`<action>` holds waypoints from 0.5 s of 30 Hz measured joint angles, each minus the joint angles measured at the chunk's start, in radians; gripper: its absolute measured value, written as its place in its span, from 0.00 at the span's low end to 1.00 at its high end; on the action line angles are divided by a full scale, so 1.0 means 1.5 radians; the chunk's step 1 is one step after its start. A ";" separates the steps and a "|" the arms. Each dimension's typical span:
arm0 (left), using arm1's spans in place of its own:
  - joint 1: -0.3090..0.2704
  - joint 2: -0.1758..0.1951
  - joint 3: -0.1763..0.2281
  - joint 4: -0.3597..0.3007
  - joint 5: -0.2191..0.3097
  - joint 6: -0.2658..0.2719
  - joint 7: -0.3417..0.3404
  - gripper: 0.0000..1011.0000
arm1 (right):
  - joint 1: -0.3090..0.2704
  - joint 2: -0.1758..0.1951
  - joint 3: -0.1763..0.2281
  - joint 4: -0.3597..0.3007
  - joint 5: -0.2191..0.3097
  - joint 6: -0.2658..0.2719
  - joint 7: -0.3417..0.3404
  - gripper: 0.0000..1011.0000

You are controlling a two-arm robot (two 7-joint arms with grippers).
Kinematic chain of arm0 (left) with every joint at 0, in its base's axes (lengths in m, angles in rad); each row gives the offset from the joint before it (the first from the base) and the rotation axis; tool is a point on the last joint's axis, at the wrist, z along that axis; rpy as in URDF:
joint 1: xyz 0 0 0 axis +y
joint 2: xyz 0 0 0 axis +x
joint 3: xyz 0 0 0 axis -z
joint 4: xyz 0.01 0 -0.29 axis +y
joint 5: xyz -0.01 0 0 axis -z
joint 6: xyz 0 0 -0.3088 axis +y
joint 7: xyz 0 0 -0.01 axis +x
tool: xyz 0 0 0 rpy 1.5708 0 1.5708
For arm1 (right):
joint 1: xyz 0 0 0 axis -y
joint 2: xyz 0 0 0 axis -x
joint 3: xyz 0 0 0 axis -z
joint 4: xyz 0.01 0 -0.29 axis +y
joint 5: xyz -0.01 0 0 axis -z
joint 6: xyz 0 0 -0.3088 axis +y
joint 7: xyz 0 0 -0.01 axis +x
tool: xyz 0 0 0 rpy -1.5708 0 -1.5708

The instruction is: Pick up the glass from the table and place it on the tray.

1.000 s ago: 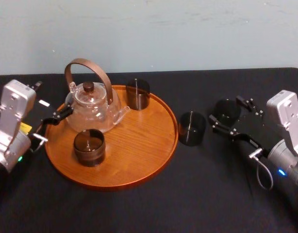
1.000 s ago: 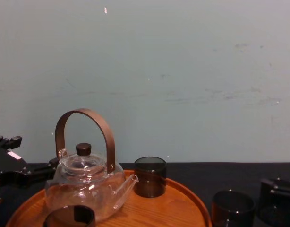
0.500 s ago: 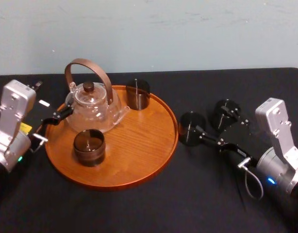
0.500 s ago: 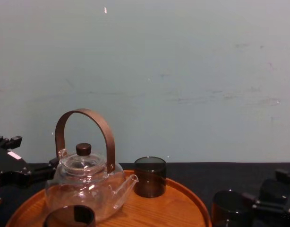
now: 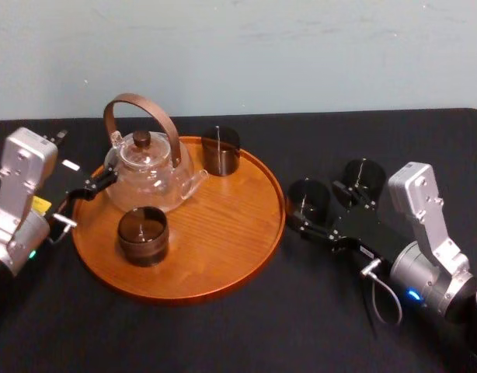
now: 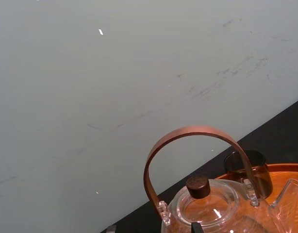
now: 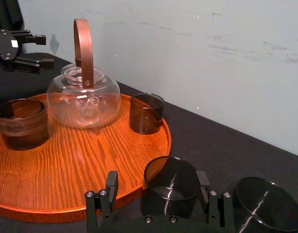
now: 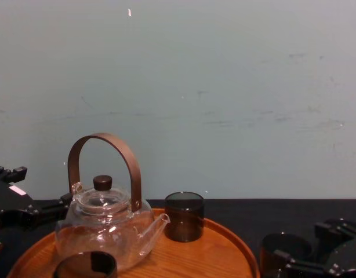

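A dark smoked glass stands on the black table just right of the round wooden tray. My right gripper is open, with one finger on each side of this glass and the glass only partly between them. My left gripper is parked open at the tray's left edge, beside the teapot.
On the tray are a glass teapot with a brown handle, a dark glass at the back and a low dark cup at the front. Another dark glass stands on the table right of the gripper.
My right gripper has moved left, from beside the far-right glass to around the glass nearest the tray. The left arm and the things on the tray have not moved.
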 joint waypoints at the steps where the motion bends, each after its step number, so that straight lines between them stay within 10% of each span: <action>1: 0.000 0.000 0.000 0.000 0.000 0.000 0.000 0.99 | 0.001 -0.002 0.000 0.002 -0.001 0.001 0.000 0.99; 15: 0.000 0.000 0.000 0.000 0.000 0.000 0.000 0.99 | 0.009 -0.032 0.013 0.028 -0.021 0.025 -0.001 0.99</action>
